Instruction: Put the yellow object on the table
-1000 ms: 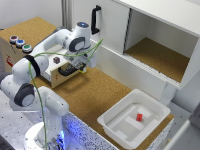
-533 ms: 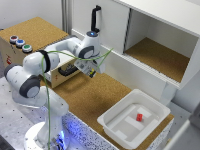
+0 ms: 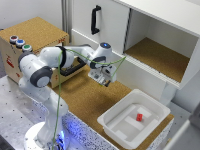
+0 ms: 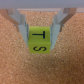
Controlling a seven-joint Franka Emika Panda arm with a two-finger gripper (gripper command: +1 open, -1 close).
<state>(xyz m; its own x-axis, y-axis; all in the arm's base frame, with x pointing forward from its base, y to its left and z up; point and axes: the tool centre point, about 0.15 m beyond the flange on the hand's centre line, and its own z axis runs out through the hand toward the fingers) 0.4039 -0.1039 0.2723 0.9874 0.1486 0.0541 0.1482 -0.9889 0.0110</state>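
Note:
In the wrist view my gripper (image 4: 42,37) is shut on the yellow object (image 4: 39,41), a small yellow cube with dark letters on its face, held between the two fingers above the speckled cork table (image 4: 15,65). In the exterior view the gripper (image 3: 105,80) hangs a little above the table (image 3: 87,102), in front of the white cabinet. The cube is too small to make out there.
A white tray (image 3: 112,125) with a small red block (image 3: 139,117) stands at the exterior view's right. A cork-topped box with coloured buttons (image 3: 30,32) is at the left. A white cabinet with an open cork-floored shelf (image 3: 160,57) is behind. A black handle is on the front of the box's drawer.
The arm has swung from near the box toward the exterior view's right and forward, carrying the cube out over the open cork table.

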